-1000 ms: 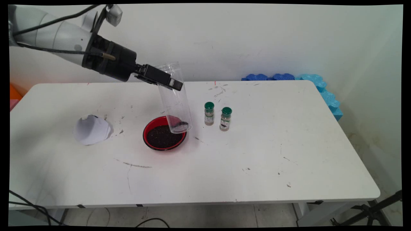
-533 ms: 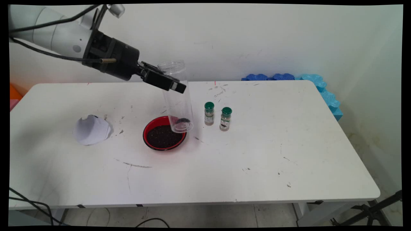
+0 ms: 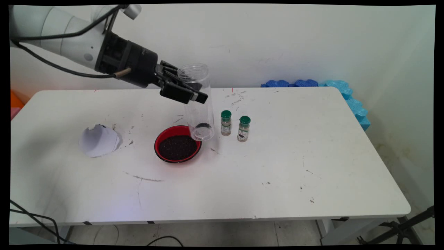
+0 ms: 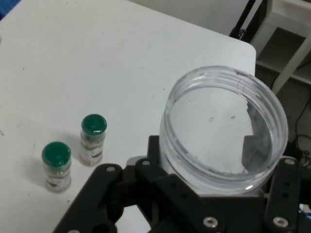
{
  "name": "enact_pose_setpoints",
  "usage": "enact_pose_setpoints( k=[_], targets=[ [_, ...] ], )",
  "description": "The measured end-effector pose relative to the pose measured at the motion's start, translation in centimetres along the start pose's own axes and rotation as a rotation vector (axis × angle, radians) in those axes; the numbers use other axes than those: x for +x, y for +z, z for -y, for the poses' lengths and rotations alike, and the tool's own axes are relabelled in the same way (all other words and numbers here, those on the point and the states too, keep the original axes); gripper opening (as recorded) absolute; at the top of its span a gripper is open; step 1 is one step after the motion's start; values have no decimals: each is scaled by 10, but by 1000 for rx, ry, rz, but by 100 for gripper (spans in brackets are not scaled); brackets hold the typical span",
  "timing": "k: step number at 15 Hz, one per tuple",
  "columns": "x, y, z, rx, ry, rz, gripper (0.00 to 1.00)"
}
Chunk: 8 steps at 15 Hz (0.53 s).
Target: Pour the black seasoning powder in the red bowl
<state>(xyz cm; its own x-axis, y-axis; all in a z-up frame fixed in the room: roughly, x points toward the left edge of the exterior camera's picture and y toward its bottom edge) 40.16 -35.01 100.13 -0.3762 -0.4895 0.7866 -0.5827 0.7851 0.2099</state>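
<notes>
My gripper (image 3: 189, 93) is shut on a tall clear plastic jar (image 3: 198, 102), gripping it near the open mouth. The jar hangs nearly upright, mouth up, with a small dark remnant of grains at its bottom (image 3: 203, 125). Its base hovers just right of a red bowl (image 3: 177, 148) filled with dark grains. In the hand view the jar's open rim (image 4: 223, 128) fills the centre between the gripper (image 4: 214, 194) linkage. Two small spice bottles with green caps (image 3: 225, 123) (image 3: 244, 128) stand just right of the jar; the hand view shows them at left (image 4: 93, 139) (image 4: 56, 166).
A white crumpled paper cone (image 3: 98, 140) lies on the table's left part. Blue foam pieces (image 3: 333, 86) lean at the back right corner against the wall. The white table (image 3: 295, 166) has scattered dark specks and scuffs.
The jar has swung from tilted over the bowl to nearly upright and shifted right, off the bowl. The gripper moved right and slightly up with it.
</notes>
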Motion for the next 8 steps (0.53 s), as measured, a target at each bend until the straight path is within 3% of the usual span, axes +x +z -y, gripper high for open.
enact_pose_setpoints(
  k=[8],
  targets=[
    [3,12,-8,5,111,-9,0]
  ],
)
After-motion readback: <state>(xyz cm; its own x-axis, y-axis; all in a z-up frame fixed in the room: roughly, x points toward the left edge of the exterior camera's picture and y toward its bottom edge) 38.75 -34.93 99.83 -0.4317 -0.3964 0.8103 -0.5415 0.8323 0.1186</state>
